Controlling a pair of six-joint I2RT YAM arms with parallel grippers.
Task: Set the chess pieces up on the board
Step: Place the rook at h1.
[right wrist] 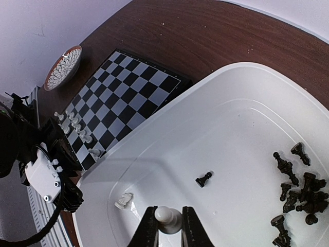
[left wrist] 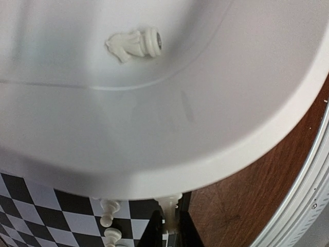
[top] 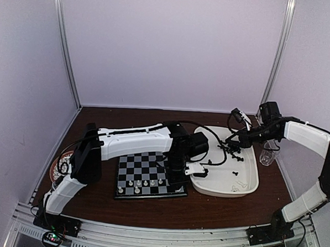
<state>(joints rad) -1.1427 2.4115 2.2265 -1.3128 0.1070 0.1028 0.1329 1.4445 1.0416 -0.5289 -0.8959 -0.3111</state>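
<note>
My right gripper [right wrist: 166, 229]: the two fingers [right wrist: 149, 232] are clamped on one white piece [right wrist: 166, 216] — its rounded head shows between the tips. Whether it hangs plumb I cannot tell. I hold it above the tray [right wrist: 231, 128]. Below lie a lone black pawn [right wrist: 204, 179] just ahead of the tips, a white knight [right wrist: 124, 200] on its side toward my left, and the heap of black pieces [right wrist: 298, 198] off to my right.

Destination: the board [right wrist: 128, 92]. It lies to the left of these fingers, past the tray's wall, which sits just beside the board's right edge. A row of white pieces [right wrist: 77, 126] stands along the board's near side. Judging by that row, the held piece belongs at a free square on the near end.

My left gripper [top: 176, 177]: fingers together, low over the board's near right corner, between the right fingers and the target row. In the left wrist view a white piece stands right at the tips; whether it is pinched or merely beside them I cannot tell. The left hand is by far the nearer to the board — in my judgement the right must cross the tray wall and would want that corner vacated first.
</note>
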